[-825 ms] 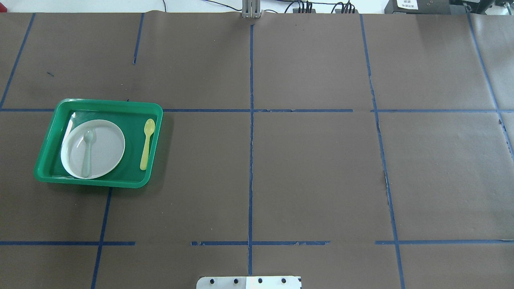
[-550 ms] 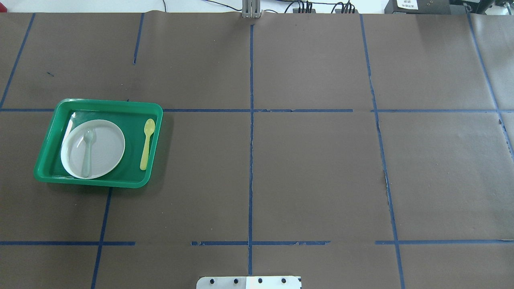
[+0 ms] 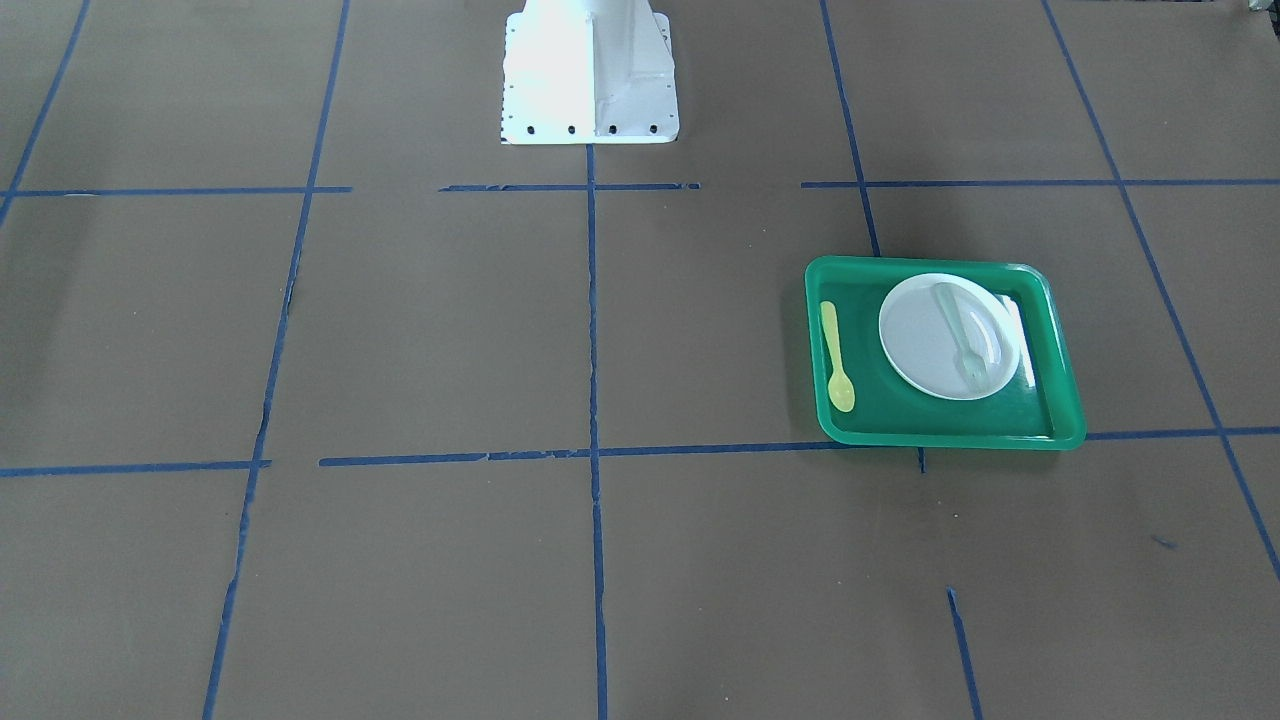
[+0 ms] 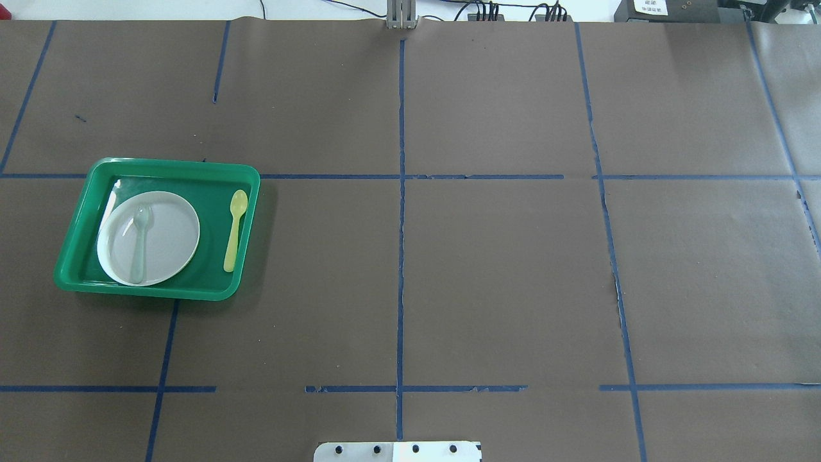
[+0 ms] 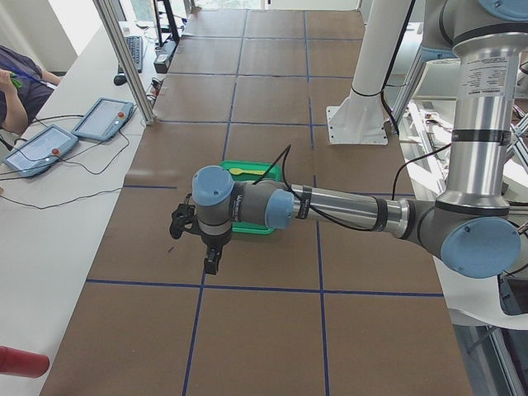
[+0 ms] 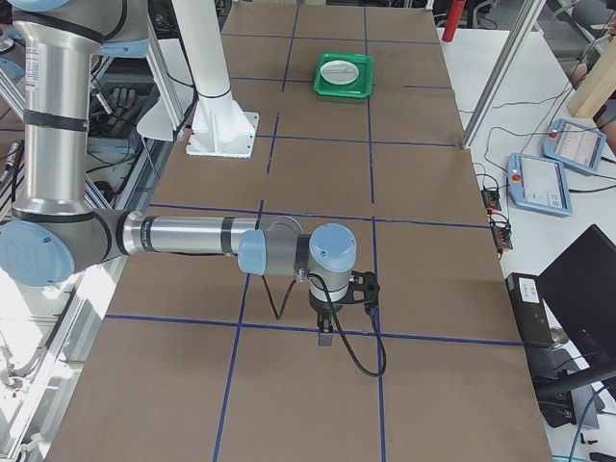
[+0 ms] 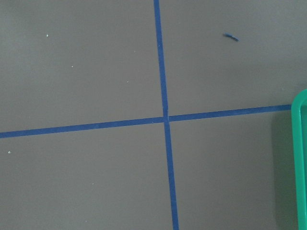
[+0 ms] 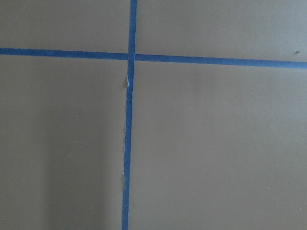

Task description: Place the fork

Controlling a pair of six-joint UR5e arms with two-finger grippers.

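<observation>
Fork [image 4: 138, 247] on plate [image 4: 174, 232] in tray [image 4: 211, 181], near left claw [image 5: 211, 262]; claw spread: cannot tell.

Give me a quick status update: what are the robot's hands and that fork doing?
Left gripper near the green tray, right gripper far off; open or shut, cannot tell. Fork lies on white plate in tray. Nothing covering it.

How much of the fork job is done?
Looks not started: the fork lies flat on the white plate inside the green tray, with the yellow spoon next to the plate. In hand: nothing. The left tool hangs just off the tray and the right tool is far away. Left: the whole job, picking up the fork and placing it.
</observation>
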